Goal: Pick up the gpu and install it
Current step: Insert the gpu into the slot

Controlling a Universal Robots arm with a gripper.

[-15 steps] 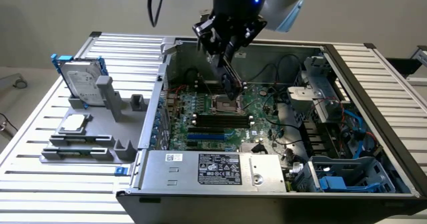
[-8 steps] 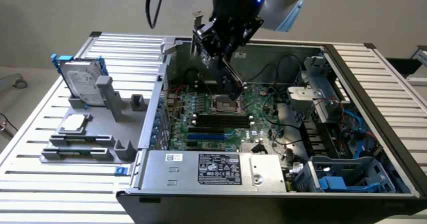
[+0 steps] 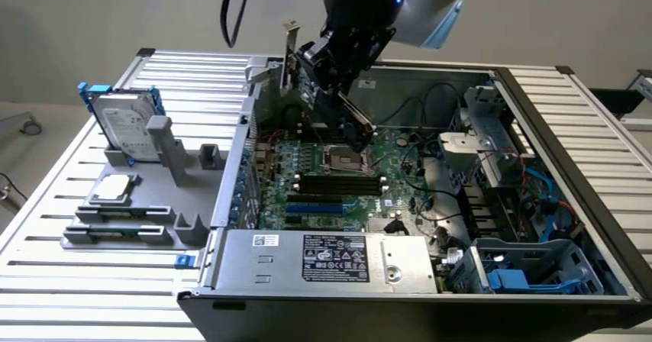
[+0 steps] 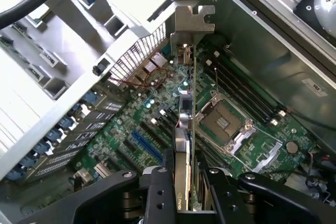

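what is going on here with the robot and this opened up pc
A robot arm is working over an open computer case. Its tool is shut on the gpu, holding the card on edge above the motherboard, with the silver bracket end toward the case's slotted rear wall. The card does not look seated in a slot yet. Outside the case, at the exterior view's left, a hard drive stands in a grey holder.
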